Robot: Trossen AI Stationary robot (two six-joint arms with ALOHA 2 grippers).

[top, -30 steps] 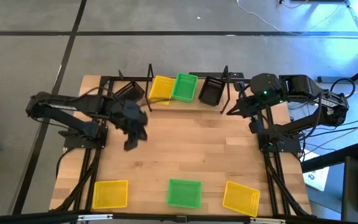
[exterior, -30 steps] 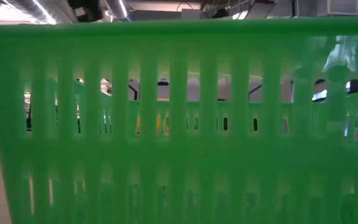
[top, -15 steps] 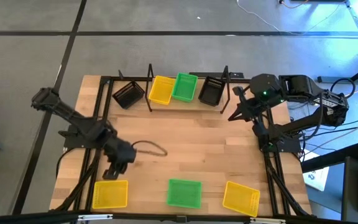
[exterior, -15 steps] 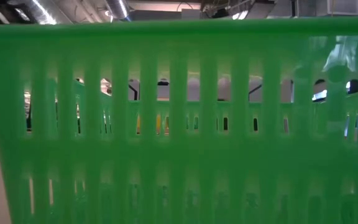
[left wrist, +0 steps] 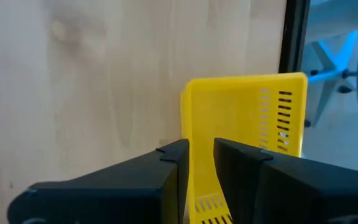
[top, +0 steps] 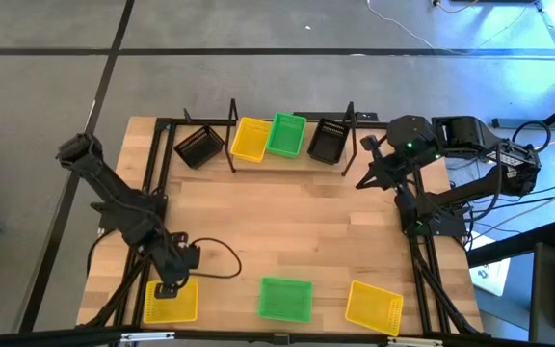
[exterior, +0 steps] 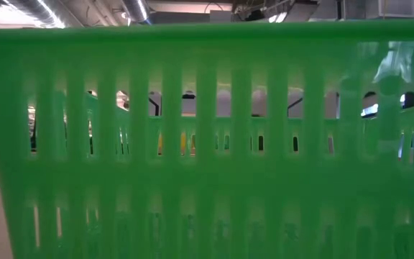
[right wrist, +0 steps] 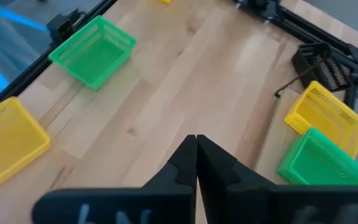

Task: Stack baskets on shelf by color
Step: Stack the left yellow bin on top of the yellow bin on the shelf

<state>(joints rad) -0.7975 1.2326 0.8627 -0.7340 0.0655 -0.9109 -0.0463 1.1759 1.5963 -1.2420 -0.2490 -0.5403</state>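
My left gripper (top: 168, 281) stands open over the far edge of a yellow basket (top: 170, 301) at the table's near left. In the left wrist view its fingers stand either side of that basket's wall (left wrist: 188, 118). A green basket (top: 285, 299) and a second yellow basket (top: 374, 306) lie along the near edge. On the shelf (top: 233, 120) at the far edge sit a yellow (top: 250, 140), a green (top: 287, 135) and a black basket (top: 327, 141). Another black basket (top: 200, 146) lies tilted at its left end. My right gripper (right wrist: 196, 146) waits shut, high at the right rear. My left gripper slants down from the far left onto the yellow basket's far edge. One finger (left wrist: 173, 162) is outside a wall's rim (left wrist: 187, 134) and the other inside. Whether they touch the wall I cannot tell. The basket lies flat on the table.
The near green basket (exterior: 207, 144) fills the low view. A dark cable loop (top: 215, 260) trails on the table beside my left gripper. Black frame bars (top: 147, 173) run along both table sides. Bare wood (top: 287, 217) lies between shelf and near baskets.
My left gripper has swung from the table's left middle toward the near edge and down. It has tipped more steeply and now stands at the near-left yellow basket. The baskets have stayed where they were.
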